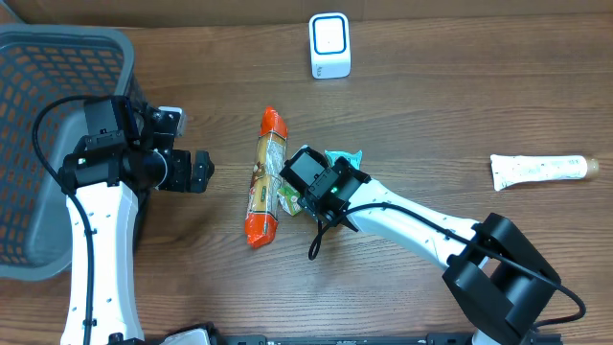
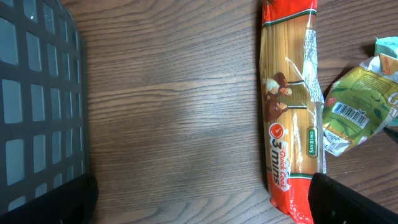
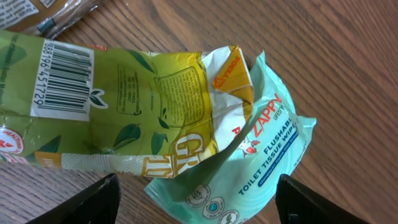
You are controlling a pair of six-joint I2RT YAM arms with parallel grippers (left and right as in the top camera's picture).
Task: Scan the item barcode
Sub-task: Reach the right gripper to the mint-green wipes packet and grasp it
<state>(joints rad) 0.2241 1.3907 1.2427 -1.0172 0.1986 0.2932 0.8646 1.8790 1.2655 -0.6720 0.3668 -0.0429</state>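
1. Standing wide apart, the right gripper's [image 3: 199,208] jaws sit either side of the green packet [image 3: 124,112] and the wipes pack [image 3: 267,149]. Neither finger visibly touches them, and nothing is held.
2. Left gripper [image 1: 199,172] is spread fully too (and empty), hanging over bare table [image 1: 431,96] between the basket [image 1: 38,125] and the pasta packet [image 1: 265,177].
3. Green packet lies crumpled near the table's middle, against the pasta packet's side and overlapping the wipes pack. Its barcode [image 3: 62,78] faces up.
4. Scanner [image 1: 330,45] stands at the far edge, well apart from the green packet.
5. Count: two grippers, one green packet, one pasta packet, one wipes pack, one scanner, one basket, one tube [image 1: 536,170] (lying alone on the right arm's side).
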